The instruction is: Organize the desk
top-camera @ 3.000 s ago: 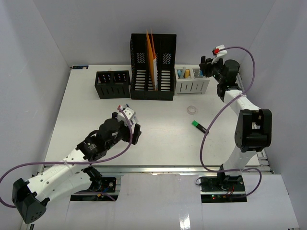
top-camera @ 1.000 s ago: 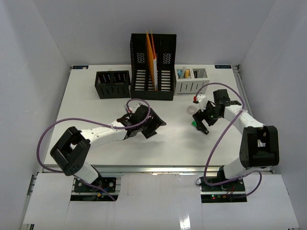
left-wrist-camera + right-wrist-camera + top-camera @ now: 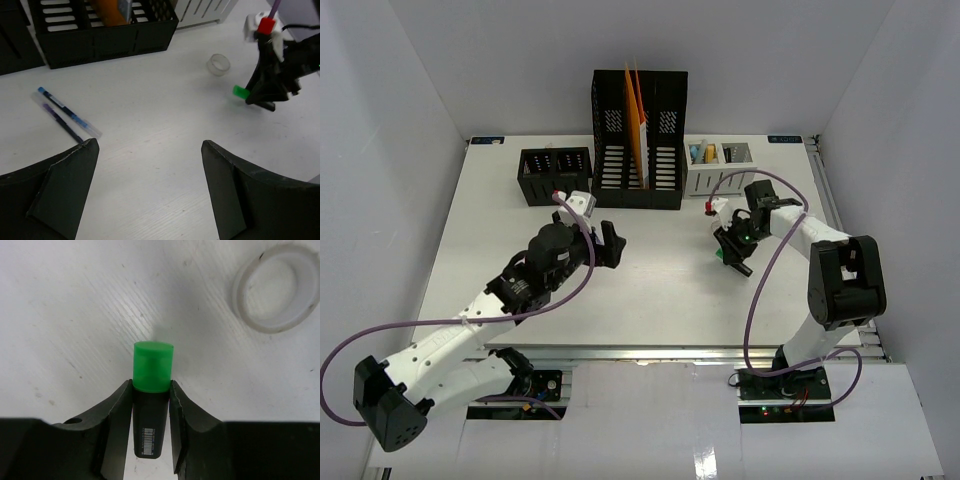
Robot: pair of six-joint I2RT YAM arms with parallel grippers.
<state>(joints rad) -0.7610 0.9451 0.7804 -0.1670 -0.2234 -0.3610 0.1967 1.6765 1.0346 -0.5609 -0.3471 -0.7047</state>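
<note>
The desk [image 3: 490,250] is a white tabletop with a metal rail [image 3: 650,352] along its near edge. My right gripper [image 3: 151,386] is shut on a black marker with a green cap [image 3: 153,365], low over the desk right of centre [image 3: 730,252]. A clear tape ring [image 3: 277,287] lies just beyond the cap. My left gripper [image 3: 149,144] is open and empty above the desk's middle [image 3: 607,245]. A blue pen [image 3: 65,109] and a purple pen [image 3: 62,122] lie side by side ahead of its left finger.
A tall black magazine file [image 3: 640,150] holding orange folders [image 3: 636,115] stands at the back centre. A small black organiser [image 3: 556,176] is to its left and a white tray [image 3: 720,172] of small items to its right. White walls enclose the desk.
My right arm came down from the back tray and closed on the marker. My left arm reached towards the centre, then drew back a little to the left and rose.
</note>
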